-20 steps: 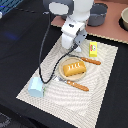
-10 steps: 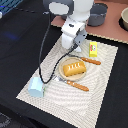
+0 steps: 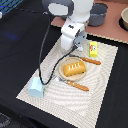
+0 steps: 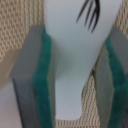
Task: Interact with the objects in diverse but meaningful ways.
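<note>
My gripper (image 3: 77,46) is low over the woven mat (image 3: 100,95), behind the tan plate (image 3: 62,70). In the wrist view the gripper (image 4: 75,75) has its green pads (image 4: 45,85) on either side of the white elongated piece (image 4: 80,45), which bears a dark fork mark. The orange block (image 3: 73,69) lies on the plate. The yellow packet (image 3: 93,48) lies just to the exterior view's right of the gripper. One orange-handled piece of cutlery (image 3: 91,61) lies behind the plate, another (image 3: 78,85) in front of it. The pale blue carton (image 3: 36,88) stands at the mat's near left corner.
A grey pot (image 3: 98,13) and a pale bowl (image 3: 124,18) stand on the brown surface behind the mat. A black cable (image 3: 44,50) hangs from the arm down toward the carton. Dark table surrounds the mat.
</note>
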